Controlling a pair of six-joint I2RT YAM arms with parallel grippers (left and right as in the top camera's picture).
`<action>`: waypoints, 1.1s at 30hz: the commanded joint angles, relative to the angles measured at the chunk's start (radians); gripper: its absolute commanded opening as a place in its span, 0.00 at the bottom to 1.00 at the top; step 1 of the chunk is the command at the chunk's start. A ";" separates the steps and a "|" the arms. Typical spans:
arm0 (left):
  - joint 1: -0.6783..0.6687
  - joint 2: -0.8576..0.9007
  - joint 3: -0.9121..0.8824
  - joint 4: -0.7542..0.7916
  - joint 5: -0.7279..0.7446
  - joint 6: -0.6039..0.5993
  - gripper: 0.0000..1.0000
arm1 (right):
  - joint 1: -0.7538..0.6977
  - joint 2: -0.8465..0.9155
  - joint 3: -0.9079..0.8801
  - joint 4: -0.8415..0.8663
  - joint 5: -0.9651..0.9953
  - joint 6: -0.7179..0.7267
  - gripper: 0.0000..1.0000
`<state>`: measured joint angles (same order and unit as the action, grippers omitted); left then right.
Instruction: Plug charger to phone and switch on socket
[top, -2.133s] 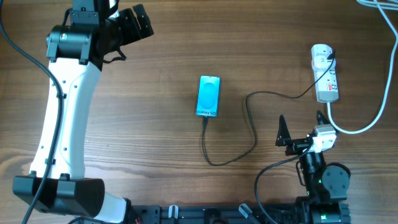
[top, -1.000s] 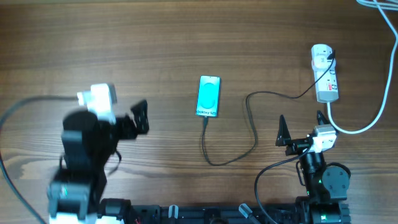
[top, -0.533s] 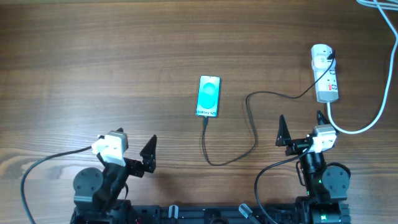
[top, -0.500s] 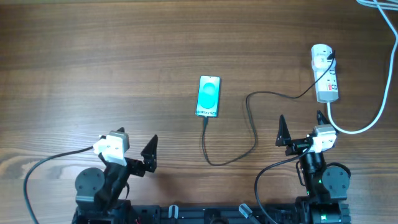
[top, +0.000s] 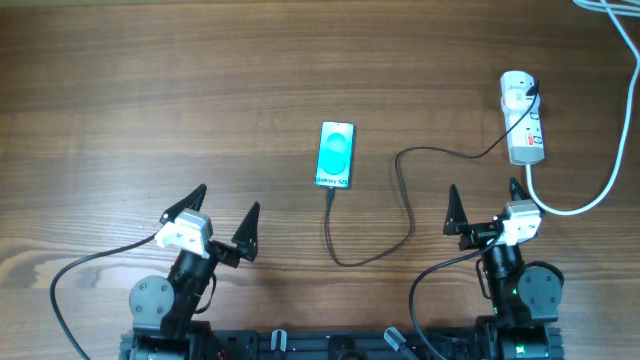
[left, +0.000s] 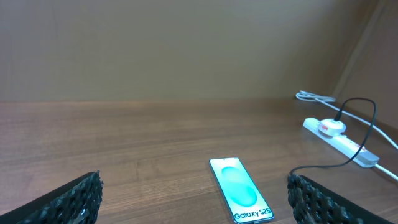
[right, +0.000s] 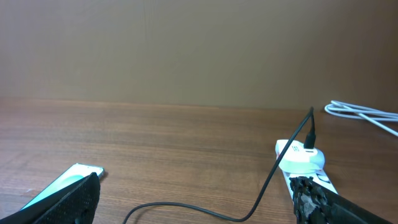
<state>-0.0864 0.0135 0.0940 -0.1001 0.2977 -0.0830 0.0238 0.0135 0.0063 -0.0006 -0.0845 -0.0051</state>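
The phone (top: 335, 154) lies face up mid-table, its cyan screen lit; it also shows in the left wrist view (left: 240, 197) and at the right wrist view's left edge (right: 65, 182). The charger (top: 405, 205), a thin black cable, runs from the phone's near end in a loop to its plug on the socket (top: 522, 118), a white strip at the far right, also in the wrist views (left: 339, 135) (right: 303, 160). My left gripper (top: 222, 218) is open near the front left. My right gripper (top: 484, 203) is open near the front right. Neither touches anything.
A thick white lead (top: 590, 195) curves from the socket along the right edge to the far corner. A plain wall stands behind the table (left: 186, 50).
My left arm has swung from the far left of the table back down to the front edge, its gripper open. The right arm, phone and cable have not moved.
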 joint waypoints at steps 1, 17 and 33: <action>0.006 -0.011 -0.037 0.050 -0.034 -0.034 1.00 | 0.005 -0.010 -0.001 0.001 0.014 0.006 1.00; 0.034 -0.011 -0.089 0.024 -0.256 -0.054 1.00 | 0.005 -0.010 -0.001 0.001 0.014 0.006 1.00; 0.063 -0.011 -0.089 0.025 -0.332 0.158 1.00 | 0.005 -0.010 -0.001 0.001 0.014 0.006 1.00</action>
<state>-0.0467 0.0135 0.0116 -0.0723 -0.0368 0.0433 0.0238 0.0135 0.0063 -0.0002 -0.0845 -0.0051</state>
